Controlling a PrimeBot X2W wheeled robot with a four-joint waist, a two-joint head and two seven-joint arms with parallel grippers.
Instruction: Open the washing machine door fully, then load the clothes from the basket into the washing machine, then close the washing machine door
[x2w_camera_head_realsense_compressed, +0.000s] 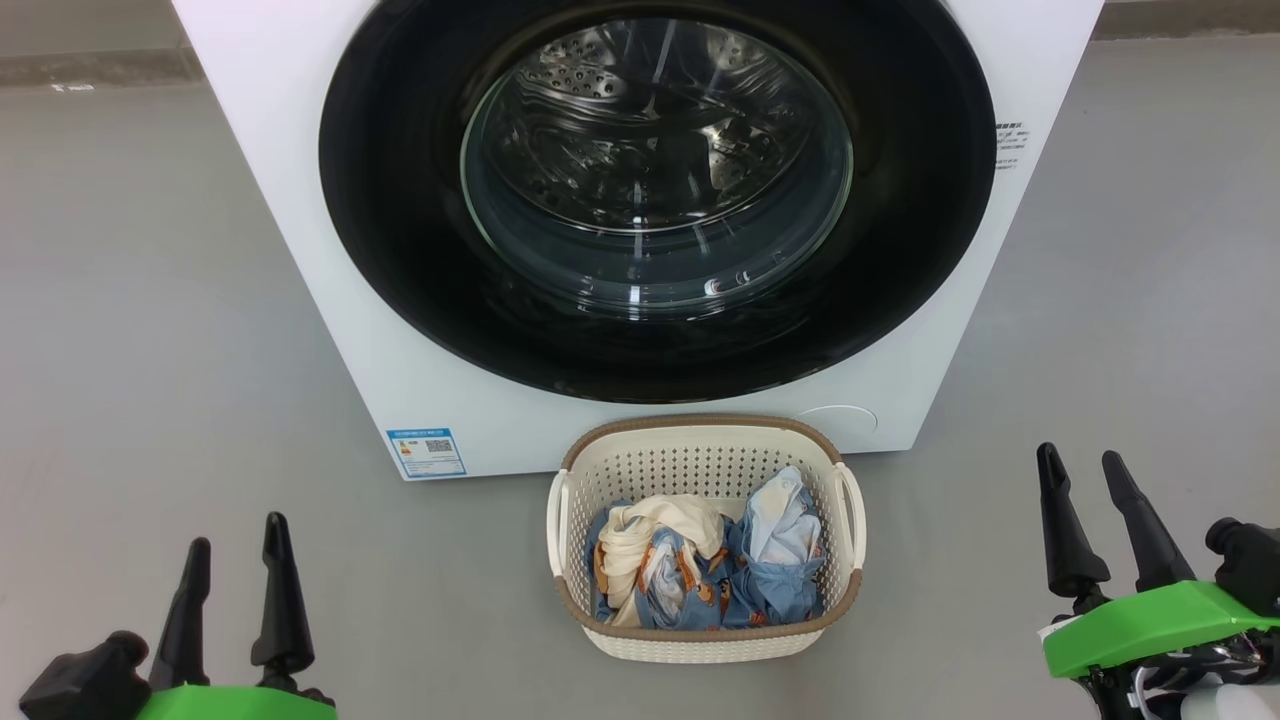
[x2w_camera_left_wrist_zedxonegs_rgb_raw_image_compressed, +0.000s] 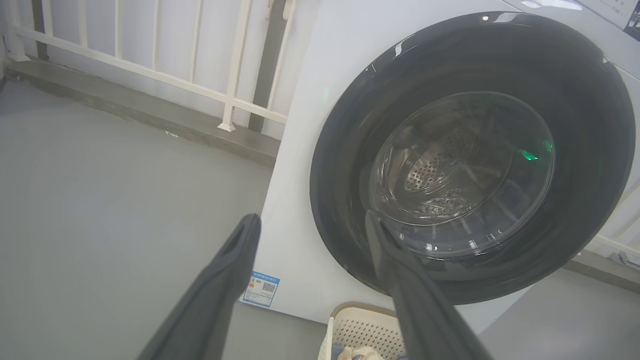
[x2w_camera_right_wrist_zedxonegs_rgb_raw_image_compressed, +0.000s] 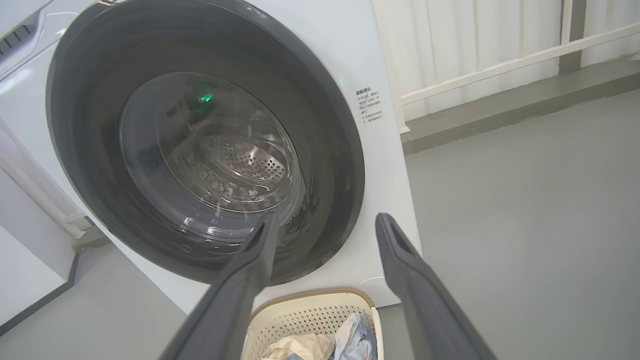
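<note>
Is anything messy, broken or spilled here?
Nothing stands out. The washing machine door sits shut and whole, the basket stands upright before the washing machine, and the clothes lie inside it. The left end effector and right end effector are open, empty.

**White machine, black door, cream basket, blue prints**

The washing machine (x2w_camera_head_realsense_compressed: 300, 250) has a plain white body. Its small label (x2w_camera_head_realsense_compressed: 426, 452) is blue with white print. The washing machine door (x2w_camera_head_realsense_compressed: 400, 200) is glossy black with a clear glass centre. The drum (x2w_camera_head_realsense_compressed: 600, 90) behind it is silver with a dotted hole pattern. The basket (x2w_camera_head_realsense_compressed: 700, 455) is cream-white with a grid of small holes, a brown woven-look rim and white handles (x2w_camera_head_realsense_compressed: 556, 520). The clothes (x2w_camera_head_realsense_compressed: 700, 590) are blue fabric with orange-brown prints, plus one cream piece and one pale blue piece. The floor (x2w_camera_head_realsense_compressed: 150, 350) is flat grey. The left gripper (x2w_camera_head_realsense_compressed: 238, 528) and right gripper (x2w_camera_head_realsense_compressed: 1078, 452) have black fingers and bright green housings. The railing (x2w_camera_left_wrist_zedxonegs_rgb_raw_image_compressed: 150, 70) is white. A green glint (x2w_camera_left_wrist_zedxonegs_rgb_raw_image_compressed: 527, 156) sits on the glass.
</note>
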